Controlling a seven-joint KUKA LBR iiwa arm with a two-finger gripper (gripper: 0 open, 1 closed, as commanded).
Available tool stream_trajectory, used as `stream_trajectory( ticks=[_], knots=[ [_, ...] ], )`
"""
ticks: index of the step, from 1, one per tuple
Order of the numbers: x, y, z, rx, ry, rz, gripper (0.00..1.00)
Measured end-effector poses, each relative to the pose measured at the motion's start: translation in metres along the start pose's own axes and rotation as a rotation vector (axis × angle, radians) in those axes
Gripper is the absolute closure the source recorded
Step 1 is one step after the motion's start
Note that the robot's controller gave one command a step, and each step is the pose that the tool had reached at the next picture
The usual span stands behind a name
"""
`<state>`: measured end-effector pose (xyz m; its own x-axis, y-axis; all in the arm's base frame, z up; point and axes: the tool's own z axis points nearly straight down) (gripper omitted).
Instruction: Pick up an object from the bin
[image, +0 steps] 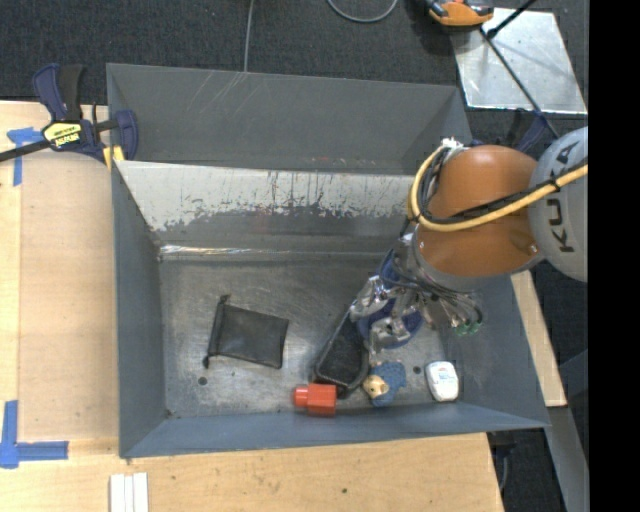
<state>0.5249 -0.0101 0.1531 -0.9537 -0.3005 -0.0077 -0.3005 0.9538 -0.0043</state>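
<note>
Hovering near the bin's (300, 130) front-right corner: my claw (392, 312), grip I cannot tell, just above a slanted black case (340, 360); nothing seemingly lifted, pick outstanding.

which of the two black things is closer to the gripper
The narrow black one lying slantwise right beside the gripper, above the red block. The flat square black pouch lies alone, farther toward the view's left.
</note>
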Motion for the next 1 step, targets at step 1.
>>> stream_trajectory(
  ticks=[1],
  knots=[
    [-0.0023,0.0005,-0.0918,-0.001,-0.004,0.015,1.00]
  ],
)
